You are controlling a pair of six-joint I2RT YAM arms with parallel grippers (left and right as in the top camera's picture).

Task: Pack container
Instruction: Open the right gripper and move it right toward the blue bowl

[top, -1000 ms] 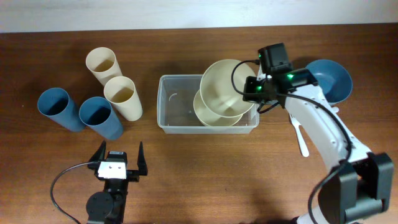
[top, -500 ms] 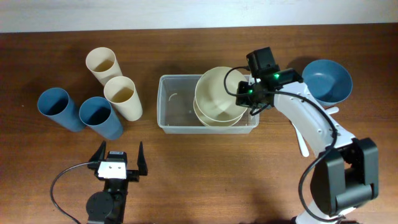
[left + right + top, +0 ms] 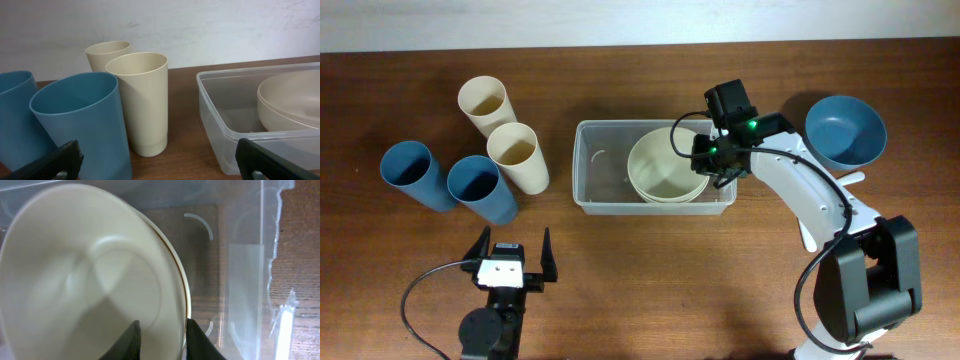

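Note:
The clear plastic container point(image 3: 595, 170) sits mid-table; it also shows in the left wrist view point(image 3: 220, 125) and the right wrist view point(image 3: 245, 280). A cream bowl point(image 3: 665, 170) lies in its right half, nested on a second cream bowl whose rim point(image 3: 187, 297) just shows. My right gripper point(image 3: 712, 155) straddles the top bowl's point(image 3: 85, 275) right rim, one finger inside and one outside point(image 3: 162, 340), and is opening. My left gripper point(image 3: 510, 258) is open and empty near the front edge point(image 3: 157, 162).
Two cream cups point(image 3: 518, 156) and two blue cups point(image 3: 480, 188) stand left of the container. A blue bowl point(image 3: 845, 130) sits at the right. A white utensil point(image 3: 806, 228) lies under the right arm.
My right gripper has moved left and down with the cream bowl. The bowl went from tilted above the container to lying level, nested on the bowl inside.

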